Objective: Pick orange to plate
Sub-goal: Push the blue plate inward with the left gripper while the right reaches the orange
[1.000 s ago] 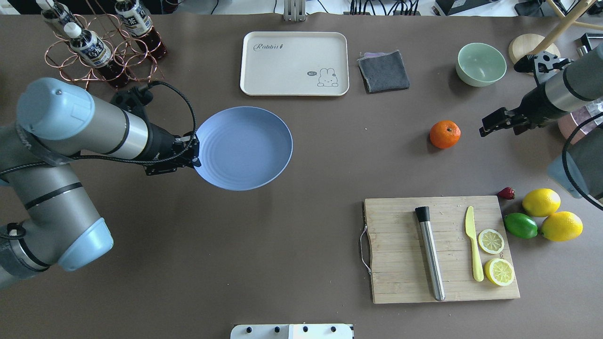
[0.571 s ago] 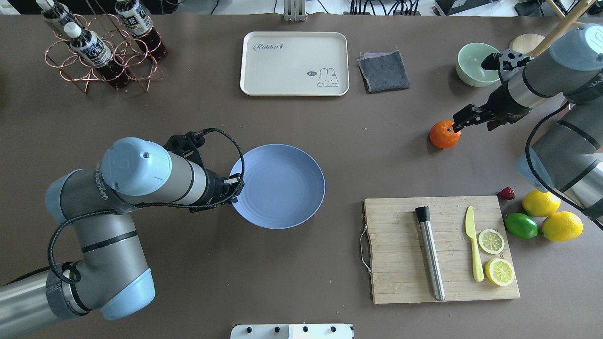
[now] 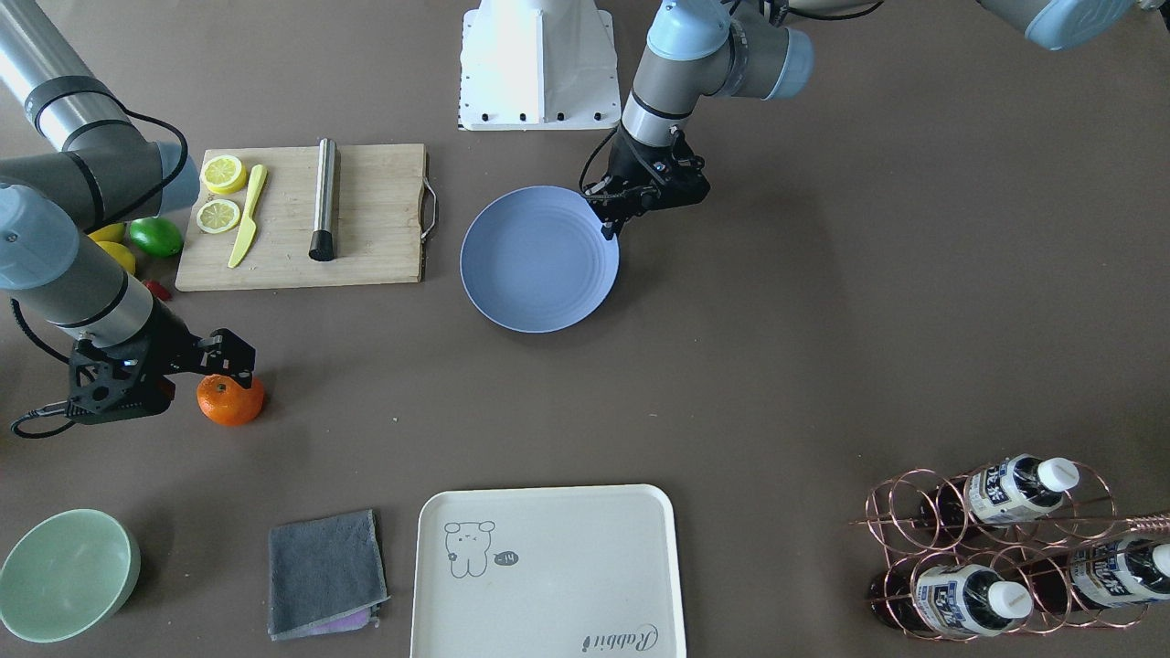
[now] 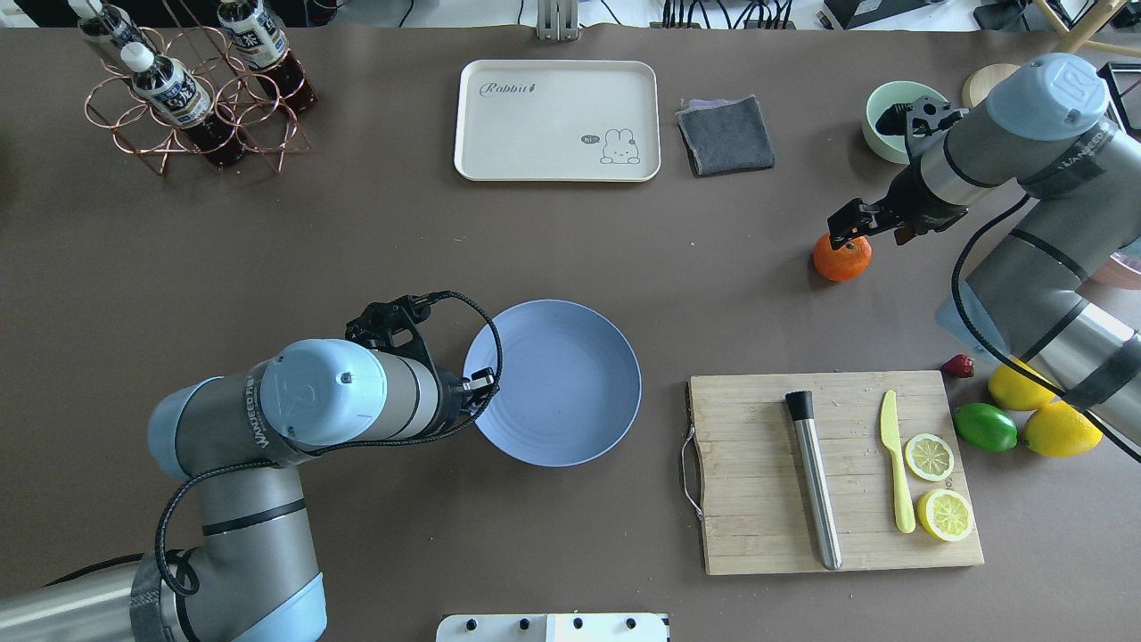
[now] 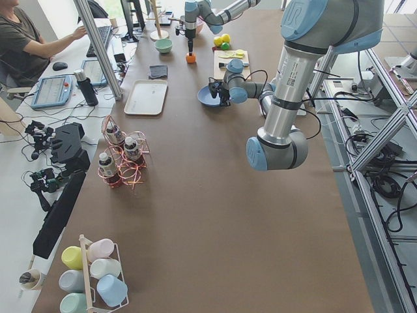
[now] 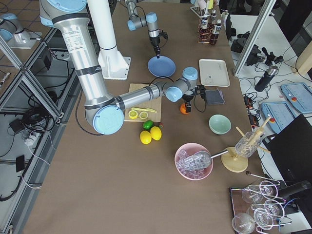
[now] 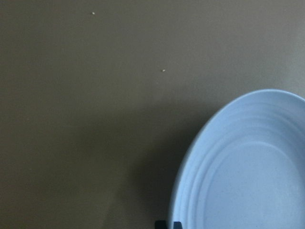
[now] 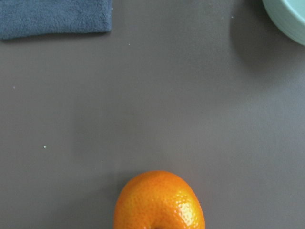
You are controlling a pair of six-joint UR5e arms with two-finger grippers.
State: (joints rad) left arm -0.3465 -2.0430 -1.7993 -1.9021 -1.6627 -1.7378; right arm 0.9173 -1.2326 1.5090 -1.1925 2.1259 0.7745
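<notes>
Bright-orange orange (image 4: 842,263), faintly ringed periwinkle plate (image 4: 570,392)

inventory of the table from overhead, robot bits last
orange: 1, orange, right side
plate: 1, blue, centre
tray: 1, cream, far centre
cloth: 1, grey, beside tray
bowl: 1, mint, far right
bottle rack: 1, copper, far left
cutting board: 1, wood, near right
muddler: 1, steel, on board
knife: 1, yellow, on board
lemon halves: 2, yellow, on board
lemons: 2, yellow, beside board
lime: 1, green, beside lemons
small fruit: 1, red, by board
left gripper: 1, black, gripping plate rim
right gripper: 1, black, open over orange
</notes>
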